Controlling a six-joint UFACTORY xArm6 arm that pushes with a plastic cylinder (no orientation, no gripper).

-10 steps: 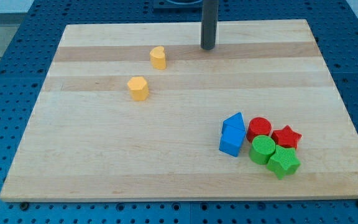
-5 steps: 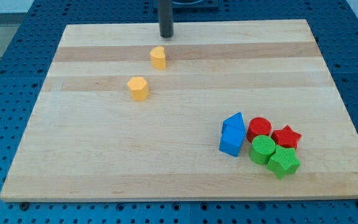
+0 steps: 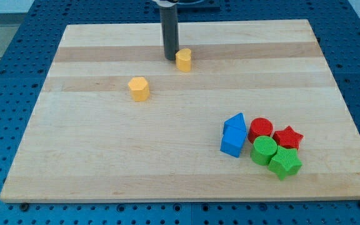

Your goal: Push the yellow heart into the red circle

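The yellow heart (image 3: 184, 60) stands near the view's top, at the middle of the wooden board (image 3: 105, 162). My tip (image 3: 170, 58) is right beside its left side, touching or nearly so. The red circle (image 3: 260, 130) sits at the lower right, in a cluster of blocks, far from the heart.
A yellow hexagon (image 3: 139, 89) stands left of and below the heart. Around the red circle are a blue triangle (image 3: 235, 121), a blue cube (image 3: 232, 142), a red star (image 3: 287, 137), a green circle (image 3: 264, 150) and a green star (image 3: 284, 162).
My tip went left along the board's top, then moved to the left side of the yellow heart and pushed it to the right. The other blocks have not moved.
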